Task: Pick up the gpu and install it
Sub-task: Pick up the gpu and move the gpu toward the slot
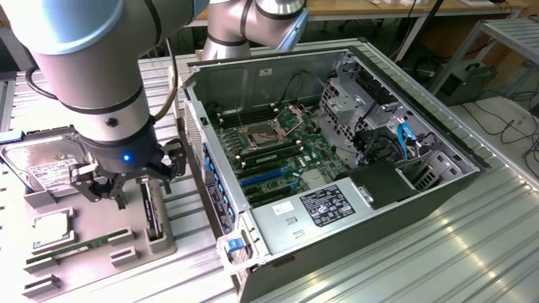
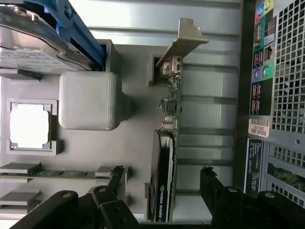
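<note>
gpu stands on edge in a slot of the gray fixture tray, at the exterior view's left just beside the open PC case, probably so both faces are free for the fingers. Gripper hangs over it, jaws spread wide astride the card, gripping nothing. On the tray: one gpu, one hard drive, one CPU, one memory stick.

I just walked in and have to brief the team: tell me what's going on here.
A robot arm's gripper hangs open above the gpu, which stands on edge in a grey holder tray beside the open computer case. The gripper straddles the card without closing on it, so the gpu has not been picked up. A hard drive, a processor chip and a memory stick lie in the same tray, and the motherboard inside the case is exposed.
</note>
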You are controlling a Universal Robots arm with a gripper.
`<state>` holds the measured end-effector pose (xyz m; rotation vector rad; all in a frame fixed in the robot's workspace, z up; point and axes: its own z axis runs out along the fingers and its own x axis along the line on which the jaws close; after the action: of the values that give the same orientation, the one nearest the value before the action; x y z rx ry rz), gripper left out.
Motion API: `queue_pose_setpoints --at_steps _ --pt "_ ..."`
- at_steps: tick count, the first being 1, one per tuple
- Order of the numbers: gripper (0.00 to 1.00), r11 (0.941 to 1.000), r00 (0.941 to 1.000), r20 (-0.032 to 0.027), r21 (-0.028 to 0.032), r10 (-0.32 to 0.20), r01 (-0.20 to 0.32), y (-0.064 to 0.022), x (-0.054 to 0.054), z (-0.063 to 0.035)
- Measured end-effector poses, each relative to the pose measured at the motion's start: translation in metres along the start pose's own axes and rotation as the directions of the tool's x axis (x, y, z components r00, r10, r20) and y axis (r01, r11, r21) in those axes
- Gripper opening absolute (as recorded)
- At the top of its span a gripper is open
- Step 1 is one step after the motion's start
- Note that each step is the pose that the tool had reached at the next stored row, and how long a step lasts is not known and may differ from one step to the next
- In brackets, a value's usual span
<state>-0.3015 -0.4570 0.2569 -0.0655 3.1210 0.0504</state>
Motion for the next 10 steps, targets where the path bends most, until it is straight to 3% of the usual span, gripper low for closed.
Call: queue_pose_setpoints --at_steps 3,10 --pt "0.74 1.0000 1.0000 -0.0001 0.0060 0.000 0.000 0.0120 -0.002 0.0044" --pt "0.74 1.0000 1.0000 0.0004 0.0061 0.000 0.000 0.0113 -0.001 0.0182"
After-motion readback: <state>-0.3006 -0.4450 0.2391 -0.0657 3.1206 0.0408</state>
